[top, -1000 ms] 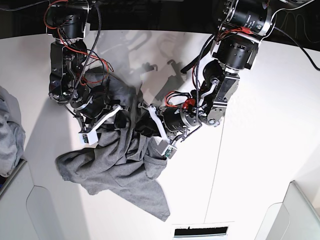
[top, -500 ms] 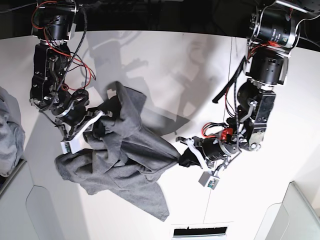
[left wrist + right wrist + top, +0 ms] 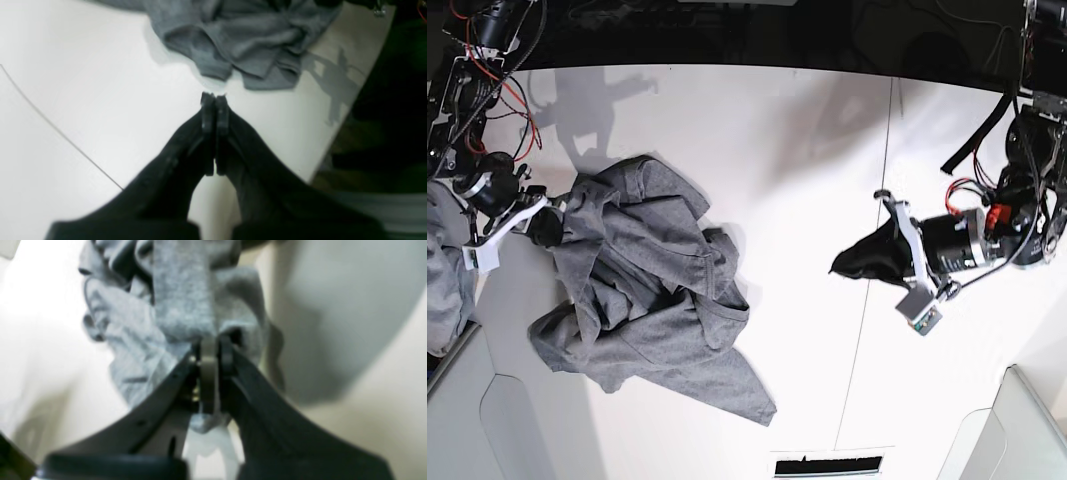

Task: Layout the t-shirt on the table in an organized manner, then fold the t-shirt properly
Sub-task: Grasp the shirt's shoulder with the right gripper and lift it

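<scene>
The grey t-shirt (image 3: pixel 652 285) lies crumpled on the left half of the white table (image 3: pixel 777 150). My right gripper (image 3: pixel 549 226) is at the shirt's upper left edge. In the right wrist view this right gripper (image 3: pixel 210 345) is shut on a bunched fold of the t-shirt (image 3: pixel 180 306). My left gripper (image 3: pixel 837 268) hovers to the right of the shirt, well apart from it. In the left wrist view the left gripper (image 3: pixel 214 97) is shut with nothing between its fingers, and the t-shirt (image 3: pixel 240 40) lies just beyond the tips.
A paler grey heap of cloth (image 3: pixel 442 270) lies at the table's left edge. White bins stand at the front left (image 3: pixel 467 420) and front right (image 3: pixel 1027 430). A thin dark seam (image 3: pixel 872 230) crosses the table near the left gripper.
The shirt is no longer in the left gripper, which has swung right with its jaws shut and empty. The right arm has pulled its side of the shirt leftward, and the cloth has dropped.
</scene>
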### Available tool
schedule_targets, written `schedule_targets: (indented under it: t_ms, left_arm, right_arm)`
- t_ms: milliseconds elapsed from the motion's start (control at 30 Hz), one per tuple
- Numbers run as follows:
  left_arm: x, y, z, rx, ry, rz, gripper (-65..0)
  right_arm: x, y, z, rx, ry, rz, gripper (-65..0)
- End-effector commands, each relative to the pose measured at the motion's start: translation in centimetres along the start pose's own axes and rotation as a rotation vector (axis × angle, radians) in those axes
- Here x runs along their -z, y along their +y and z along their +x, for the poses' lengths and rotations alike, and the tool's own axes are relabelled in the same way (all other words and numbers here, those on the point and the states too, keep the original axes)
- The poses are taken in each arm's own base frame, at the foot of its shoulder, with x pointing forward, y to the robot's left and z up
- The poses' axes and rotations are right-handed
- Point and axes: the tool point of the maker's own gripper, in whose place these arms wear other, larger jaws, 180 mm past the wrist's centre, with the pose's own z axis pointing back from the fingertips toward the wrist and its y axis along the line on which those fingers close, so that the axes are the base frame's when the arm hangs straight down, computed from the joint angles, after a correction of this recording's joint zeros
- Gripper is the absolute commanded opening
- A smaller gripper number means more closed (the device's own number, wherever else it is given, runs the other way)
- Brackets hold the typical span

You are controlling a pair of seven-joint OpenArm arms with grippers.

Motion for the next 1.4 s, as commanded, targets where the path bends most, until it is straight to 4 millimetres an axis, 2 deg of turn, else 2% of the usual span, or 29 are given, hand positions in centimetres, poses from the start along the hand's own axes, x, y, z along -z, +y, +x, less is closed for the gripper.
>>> schedule_targets:
  t_ms: [0,33,100,133,167,233,300,367,433,567,633,800,900,967,1000,1100,1133,1233,1367]
  left_arm:
    - [-0.4,-0.6,0.7,0.010,-0.035,-0.018,-65.0]
    - [-0.3,-1.2,-0.2,-0.012,-0.028,-0.029,-65.0]
    - [0.3,-2.1,-1.3,-0.040,-0.021,-0.042,-65.0]
    - [0.6,-2.4,-1.3,-0.043,-0.031,-0.042,-61.8]
    - [1.0,-2.5,-1.2,-0.038,-0.042,-0.038,-55.2]
    - [1.6,-2.4,-0.2,-0.015,-0.088,-0.018,-43.1]
    - [2.0,-2.1,0.7,0.000,-0.139,0.020,-35.5]
    - [2.5,-1.3,1.3,-0.006,-0.159,0.067,-34.7]
    - [3.0,-1.0,1.4,-0.010,-0.156,0.082,-34.7]
    - [3.3,-0.5,0.9,-0.019,-0.142,0.095,-34.7]
    - [3.4,-0.5,0.4,-0.023,-0.124,0.094,-34.7]
    - [3.3,-0.4,-0.2,-0.021,-0.086,0.098,-34.7]
    - [3.3,-0.4,-0.6,-0.021,-0.070,0.098,-34.7]
    - [3.3,-0.4,-0.9,-0.024,-0.057,0.097,-34.7]
    - [3.3,-0.4,-0.9,-0.023,-0.056,0.097,-34.7]
    - [3.3,-0.3,-0.3,-0.018,-0.072,0.099,-34.7]
    - [3.3,-0.2,0.1,-0.013,-0.086,0.100,-34.7]
    - [3.2,0.0,0.6,-0.003,-0.109,0.107,-34.7]
    - [3.1,0.9,0.4,0.025,-0.090,0.158,-34.7]
  right_arm:
    - [-1.0,-0.7,0.8,-0.008,-0.036,-0.012,-65.0]
    - [-1.5,-1.0,0.1,0.006,-0.031,-0.021,-63.7]
    - [-2.4,-1.3,-0.8,0.053,-0.035,-0.011,-46.8]
    - [-2.9,-1.1,-0.8,0.073,-0.051,0.008,-40.8]
    - [-3.3,-0.5,-0.4,0.076,-0.076,0.040,-37.0]
    - [-4.2,0.6,0.6,0.062,-0.118,0.075,-35.2]
    - [-4.9,2.0,2.1,0.024,-0.162,0.096,-35.2]
    - [-5.2,4.1,3.7,-0.020,-0.209,0.125,-35.2]
    - [-4.8,6.7,4.2,-0.065,-0.218,0.172,-35.2]
    - [-0.6,12.1,2.8,-0.215,-0.149,0.224,-35.2]
    - [1.9,13.6,2.2,-0.320,-0.123,0.186,-35.2]
    - [7.7,13.4,3.0,-0.457,-0.056,0.021,-35.2]
    - [11.3,13.3,1.5,-0.551,0.064,-0.015,-35.2]
    - [12.7,12.6,0.5,-0.578,0.121,-0.065,-36.2]
    - [13.0,12.6,0.0,-0.587,0.138,-0.070,-40.9]
    - [13.1,13.9,-0.4,-0.623,0.153,-0.046,-63.1]
    - [13.0,14.3,-0.3,-0.633,0.153,-0.041,-65.0]
    - [11.9,15.2,0.9,-0.650,0.149,-0.047,-65.0]
    - [8.0,18.6,4.0,-0.673,0.007,-0.015,-65.0]
